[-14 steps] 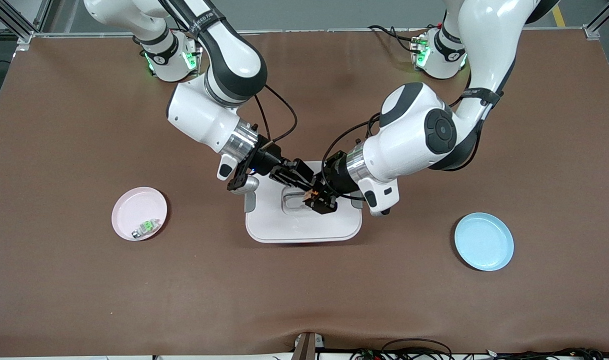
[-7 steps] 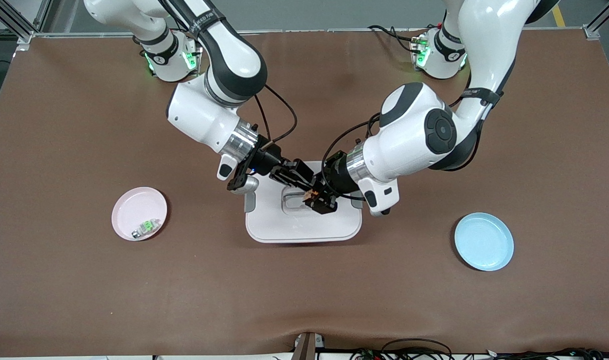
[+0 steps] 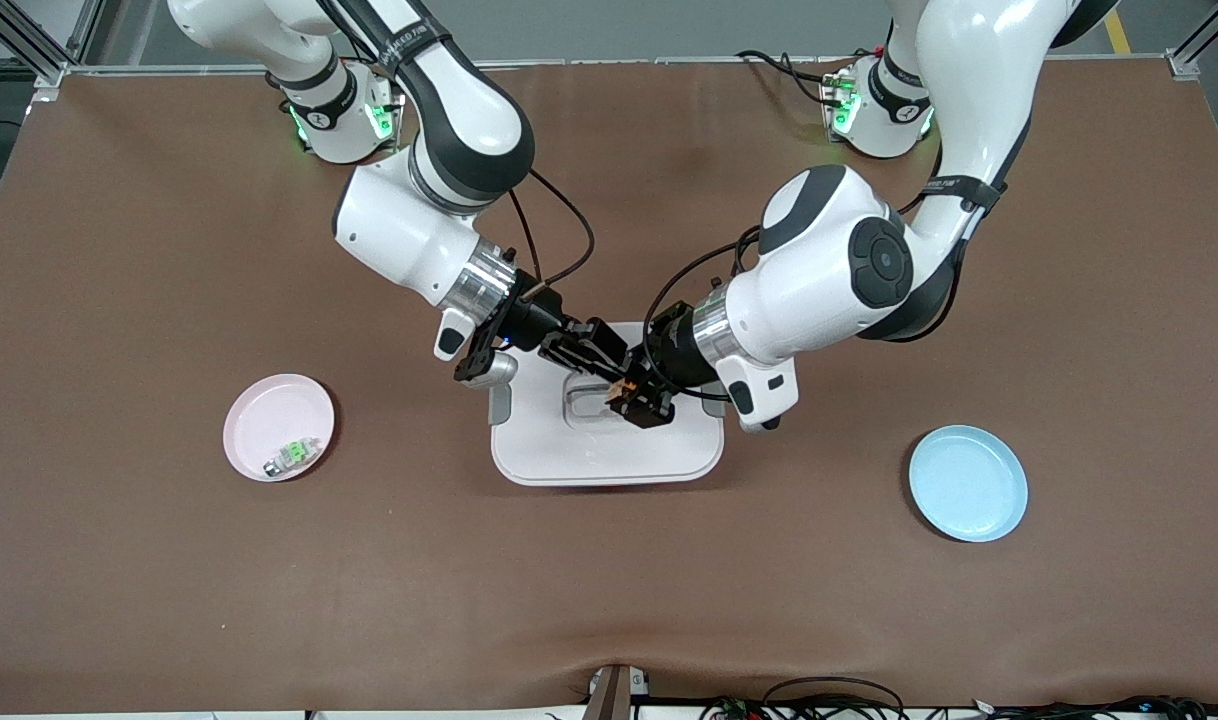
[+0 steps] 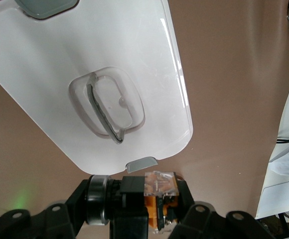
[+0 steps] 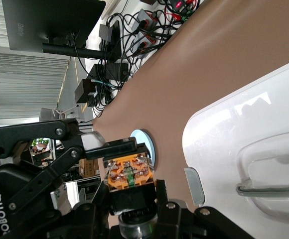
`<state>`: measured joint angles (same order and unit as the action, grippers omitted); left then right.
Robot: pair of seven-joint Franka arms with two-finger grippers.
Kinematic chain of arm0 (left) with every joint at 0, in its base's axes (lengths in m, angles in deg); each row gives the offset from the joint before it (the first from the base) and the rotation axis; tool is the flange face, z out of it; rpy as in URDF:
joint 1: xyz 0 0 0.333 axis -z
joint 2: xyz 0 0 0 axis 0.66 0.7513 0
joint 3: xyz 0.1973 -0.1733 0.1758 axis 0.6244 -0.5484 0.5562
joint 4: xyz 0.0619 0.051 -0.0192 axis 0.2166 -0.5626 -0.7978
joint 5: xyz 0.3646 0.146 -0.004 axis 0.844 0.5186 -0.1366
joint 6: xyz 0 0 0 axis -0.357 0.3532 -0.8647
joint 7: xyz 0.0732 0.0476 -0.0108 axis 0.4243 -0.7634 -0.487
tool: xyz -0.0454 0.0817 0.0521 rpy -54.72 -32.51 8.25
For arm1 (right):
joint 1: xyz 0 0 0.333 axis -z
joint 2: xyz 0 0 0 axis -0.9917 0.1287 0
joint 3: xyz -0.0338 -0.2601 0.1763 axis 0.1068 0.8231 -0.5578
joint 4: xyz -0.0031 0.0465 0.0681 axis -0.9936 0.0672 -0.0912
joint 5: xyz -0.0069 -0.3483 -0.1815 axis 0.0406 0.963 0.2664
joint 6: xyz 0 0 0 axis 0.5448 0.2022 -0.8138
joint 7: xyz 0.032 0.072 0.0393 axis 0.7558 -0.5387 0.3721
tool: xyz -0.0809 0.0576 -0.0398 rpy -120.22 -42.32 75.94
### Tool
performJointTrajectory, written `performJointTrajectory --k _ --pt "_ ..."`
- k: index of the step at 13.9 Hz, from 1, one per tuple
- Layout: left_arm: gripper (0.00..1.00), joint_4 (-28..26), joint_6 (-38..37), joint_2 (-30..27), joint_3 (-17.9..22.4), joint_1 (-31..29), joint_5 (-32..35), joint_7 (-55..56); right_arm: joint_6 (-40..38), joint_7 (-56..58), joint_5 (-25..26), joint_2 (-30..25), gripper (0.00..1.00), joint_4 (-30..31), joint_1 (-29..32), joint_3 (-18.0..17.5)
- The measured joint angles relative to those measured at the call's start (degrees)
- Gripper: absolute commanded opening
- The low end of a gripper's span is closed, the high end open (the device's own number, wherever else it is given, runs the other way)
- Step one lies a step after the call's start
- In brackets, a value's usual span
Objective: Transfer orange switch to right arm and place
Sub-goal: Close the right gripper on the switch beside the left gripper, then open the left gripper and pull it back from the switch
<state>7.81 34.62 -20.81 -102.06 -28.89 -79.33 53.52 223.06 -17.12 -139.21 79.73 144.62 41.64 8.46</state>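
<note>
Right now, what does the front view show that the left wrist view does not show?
Only the front view shows the pink plate with the green-and-silver part, the blue plate, and most of both arms. Only the left wrist view shows the orange switch's clear end close up. Both show the white lid, and the left gripper and right gripper shut on the switch above it.
</note>
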Motion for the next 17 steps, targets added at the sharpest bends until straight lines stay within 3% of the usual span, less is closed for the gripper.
performJointTrajectory --k 1,2,9,13,17 --pt "0.93 0.0 0.0 0.0 0.0 0.0 0.0 0.0 0.0 0.0 0.0 0.0 0.00 0.0 0.0 0.0" --pt "1.00 0.0 0.0 0.0 0.0 0.0 0.0 0.0 0.0 0.0 0.0 0.0 0.00 0.0 0.0 0.0" --pt "1.00 0.3 0.0 0.0 -0.1 0.8 0.2 -0.1 0.0 0.0 0.0 0.4 0.00 -0.4 -0.2 -0.1" --pt "1.00 0.7 -0.2 -0.2 0.0 -0.6 3.7 -0.2 0.0 0.0 0.4 0.6 0.00 -0.8 -0.2 0.0" --pt "1.00 0.8 -1.7 -0.9 0.0 -3.3 11.7 -1.5 -2.6 -0.2 9.6 0.7 0.00 -0.9 0.2 0.6"
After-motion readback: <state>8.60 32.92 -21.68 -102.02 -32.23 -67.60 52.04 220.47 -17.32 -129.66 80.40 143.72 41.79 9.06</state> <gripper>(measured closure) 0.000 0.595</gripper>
